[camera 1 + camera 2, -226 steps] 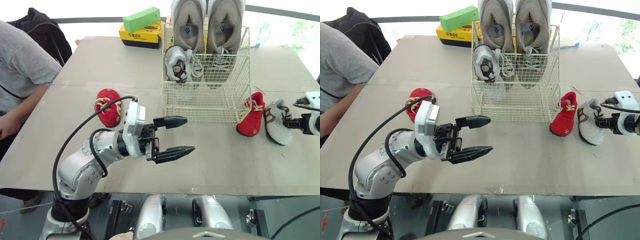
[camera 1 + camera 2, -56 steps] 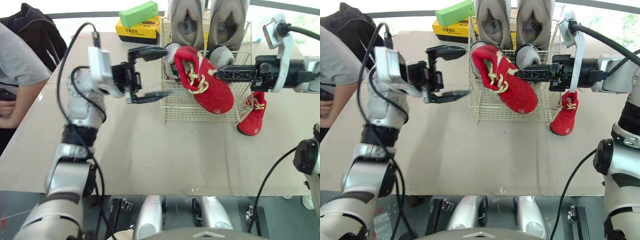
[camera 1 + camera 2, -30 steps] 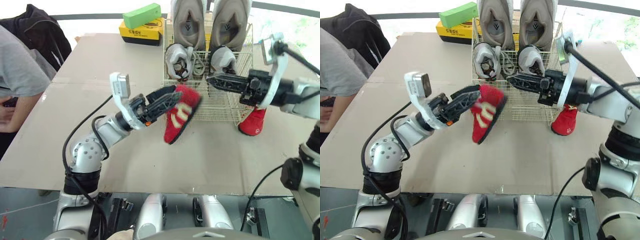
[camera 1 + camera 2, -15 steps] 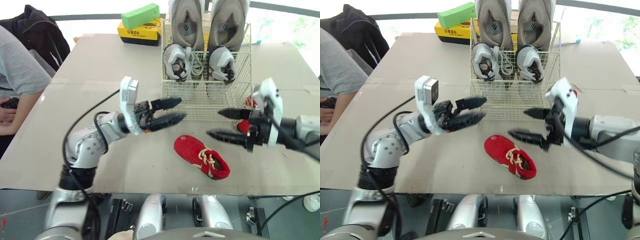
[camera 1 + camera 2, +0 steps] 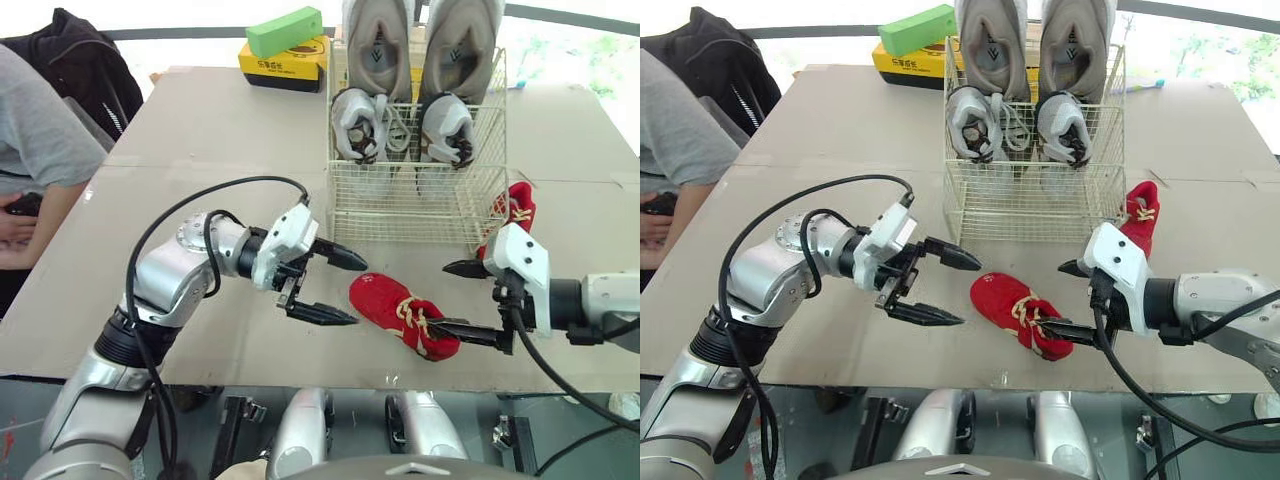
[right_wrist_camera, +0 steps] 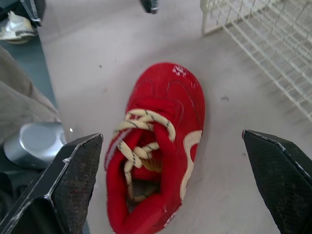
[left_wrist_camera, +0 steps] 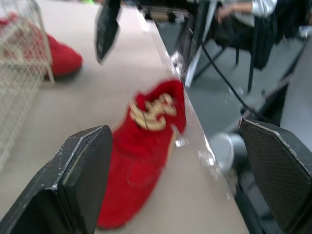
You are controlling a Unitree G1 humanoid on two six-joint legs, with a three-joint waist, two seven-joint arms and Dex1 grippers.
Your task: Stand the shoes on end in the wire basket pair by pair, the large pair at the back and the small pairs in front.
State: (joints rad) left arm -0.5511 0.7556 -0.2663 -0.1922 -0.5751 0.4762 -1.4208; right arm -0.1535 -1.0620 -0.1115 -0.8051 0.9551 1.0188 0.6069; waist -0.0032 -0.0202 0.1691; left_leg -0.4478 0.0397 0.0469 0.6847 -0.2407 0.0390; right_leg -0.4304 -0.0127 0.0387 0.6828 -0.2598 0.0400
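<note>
Shoes: large pair (image 5: 375, 40) and grey pair (image 5: 357, 125) stand in the wire basket (image 5: 400, 215); red shoe (image 5: 403, 312) lies between gaping left claw (image 5: 360, 292) and right claw (image 5: 444, 295), mate (image 5: 514, 206) beyond the right claw, both unplaced.

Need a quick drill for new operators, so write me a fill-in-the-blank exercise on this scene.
1. The left pincer and the right pincer are both ____.
2. The shoe lying on the table between them is ____ in colour.
3. The wire basket holds ____ shoes.
Missing words: open; red; four.
</note>
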